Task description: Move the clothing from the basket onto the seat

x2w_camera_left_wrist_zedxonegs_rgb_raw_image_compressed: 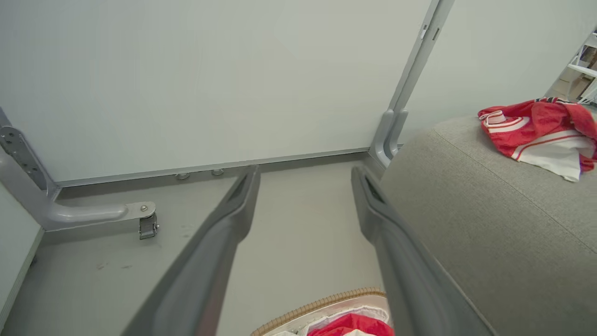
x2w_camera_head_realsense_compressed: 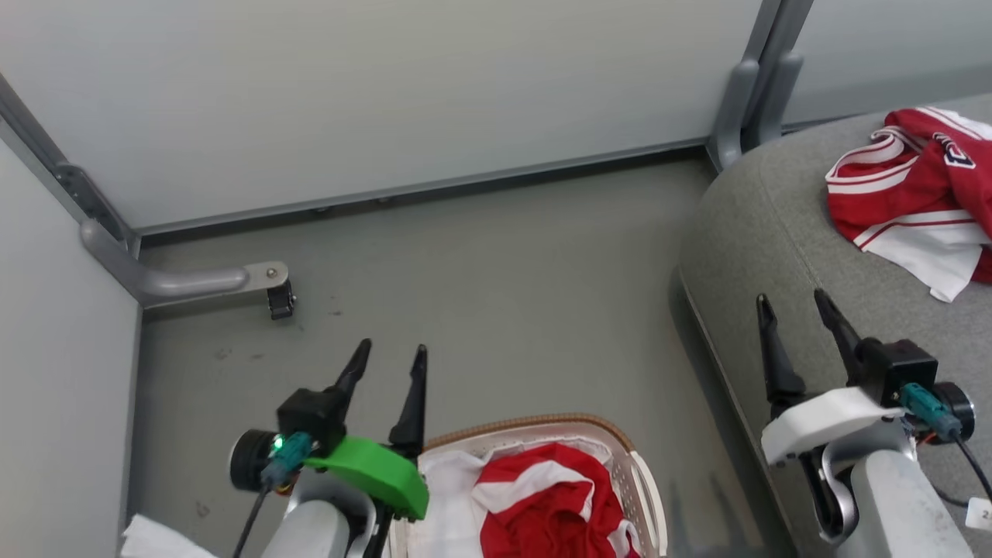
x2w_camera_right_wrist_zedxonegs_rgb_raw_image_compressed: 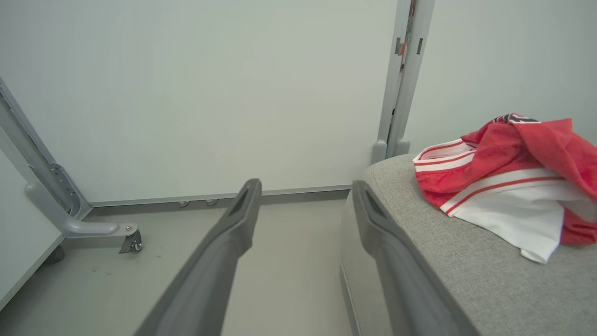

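Both grippers raised, jaws spread, nothing held: probably poised for the next pick. Left gripper [x2w_camera_head_realsense_compressed: 392, 349] just beside basket [x2w_camera_head_realsense_compressed: 535, 422]; red-white clothing [x2w_camera_head_realsense_compressed: 542, 496] lies inside, right of its fingers, count unclear (cropped). 1 garment [x2w_camera_head_realsense_compressed: 907, 186] on seat [x2w_camera_head_realsense_compressed: 744, 225], beyond right gripper [x2w_camera_head_realsense_compressed: 791, 298].

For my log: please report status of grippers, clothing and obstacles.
Left gripper open, right gripper open, both empty. One garment on seat; more clothing in basket. No obstacle seen.

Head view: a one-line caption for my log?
Left gripper and right gripper open; red garment on the seat, more clothing in the basket.
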